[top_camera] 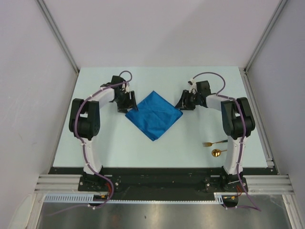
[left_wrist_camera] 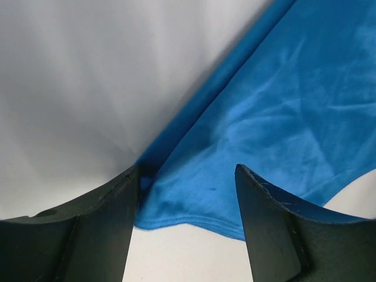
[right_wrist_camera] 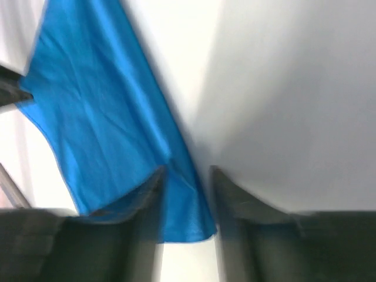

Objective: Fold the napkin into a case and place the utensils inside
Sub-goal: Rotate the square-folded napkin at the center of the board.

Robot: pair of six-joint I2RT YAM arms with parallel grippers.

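The blue napkin [top_camera: 153,114] lies flat on the table as a diamond, folded in layers. My left gripper [top_camera: 132,108] sits at its left corner. In the left wrist view the napkin [left_wrist_camera: 264,117] has its hemmed corner between the wide-apart jaws of the left gripper [left_wrist_camera: 187,170], which is open. My right gripper [top_camera: 181,106] is at the right corner. There the napkin [right_wrist_camera: 100,106] has its tip between the parted, blurred fingers of the right gripper [right_wrist_camera: 187,173], also open. The utensils lie near the right arm: a gold fork [top_camera: 214,143] and a gold spoon [top_camera: 218,152].
The pale table [top_camera: 95,143] is bounded by white walls at the back and sides. A dark rail [top_camera: 152,174] runs along the near edge by the arm bases. The right forearm [top_camera: 236,138] stands just beside the fork and spoon.
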